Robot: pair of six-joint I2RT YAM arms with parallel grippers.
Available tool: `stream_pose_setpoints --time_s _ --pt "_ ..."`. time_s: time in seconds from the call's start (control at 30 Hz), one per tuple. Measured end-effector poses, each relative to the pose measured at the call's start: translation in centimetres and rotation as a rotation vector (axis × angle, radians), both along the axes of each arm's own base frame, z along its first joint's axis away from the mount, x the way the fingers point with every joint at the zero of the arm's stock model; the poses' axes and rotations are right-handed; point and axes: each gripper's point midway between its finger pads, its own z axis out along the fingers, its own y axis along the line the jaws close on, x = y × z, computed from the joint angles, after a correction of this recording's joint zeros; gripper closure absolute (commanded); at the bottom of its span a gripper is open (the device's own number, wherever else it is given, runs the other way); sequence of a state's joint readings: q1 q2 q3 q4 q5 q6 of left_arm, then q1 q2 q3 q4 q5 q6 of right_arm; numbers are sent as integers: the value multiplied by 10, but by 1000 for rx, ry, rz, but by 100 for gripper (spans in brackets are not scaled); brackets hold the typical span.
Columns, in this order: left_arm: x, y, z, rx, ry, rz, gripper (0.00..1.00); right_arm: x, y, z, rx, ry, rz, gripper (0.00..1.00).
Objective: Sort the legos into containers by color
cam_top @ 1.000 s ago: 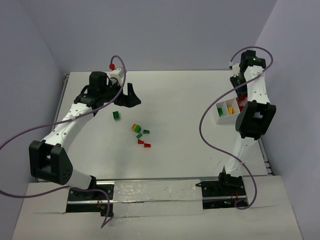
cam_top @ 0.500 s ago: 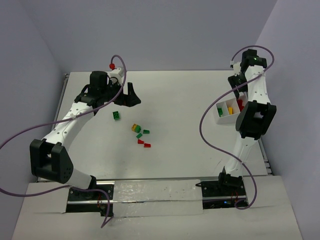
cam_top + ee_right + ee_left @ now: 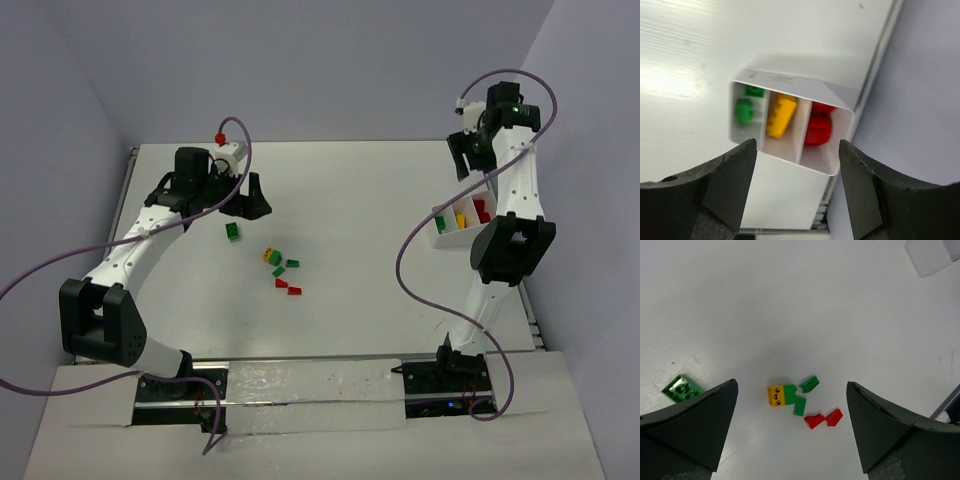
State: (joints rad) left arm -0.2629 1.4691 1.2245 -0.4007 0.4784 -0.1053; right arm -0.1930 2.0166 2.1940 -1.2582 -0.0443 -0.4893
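Loose legos lie mid-table: a flat green brick, a yellow-and-green stack, two small green pieces and two red ones. My left gripper hovers open above them, holding nothing. The white three-compartment tray at the right holds green, yellow and red legos, one color per compartment. My right gripper hangs open above the tray, with nothing between its fingers.
Purple cables loop from both arms, with a red cap near the left wrist. The right wall stands close beside the tray, which sits by the table's right edge.
The right gripper has opened and lifted up and back from the tray's red compartment. The left gripper has shifted slightly left, still open.
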Motion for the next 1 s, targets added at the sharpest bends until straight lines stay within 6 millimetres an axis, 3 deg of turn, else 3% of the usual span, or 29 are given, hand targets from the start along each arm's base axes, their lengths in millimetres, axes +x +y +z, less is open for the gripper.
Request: stream_pose_setpoints --time_s 0.13,0.23,0.37,0.43,0.6,0.77,1.0 --pt "0 27 -21 69 35 51 7 -2 51 32 93 -92 103 17" --pt "9 52 -36 141 54 134 10 -14 94 42 184 -122 198 9" --pt "23 80 -68 259 96 218 12 -30 141 28 298 -78 289 0" --pt "28 91 -90 326 135 246 20 -35 157 12 339 -36 312 0" --pt "45 105 -126 417 242 316 27 -45 178 -17 399 36 321 0" --pt "58 111 -143 439 302 392 29 -43 181 -28 412 36 312 0" --pt "56 107 -157 453 346 424 30 -43 181 -38 411 43 306 0"
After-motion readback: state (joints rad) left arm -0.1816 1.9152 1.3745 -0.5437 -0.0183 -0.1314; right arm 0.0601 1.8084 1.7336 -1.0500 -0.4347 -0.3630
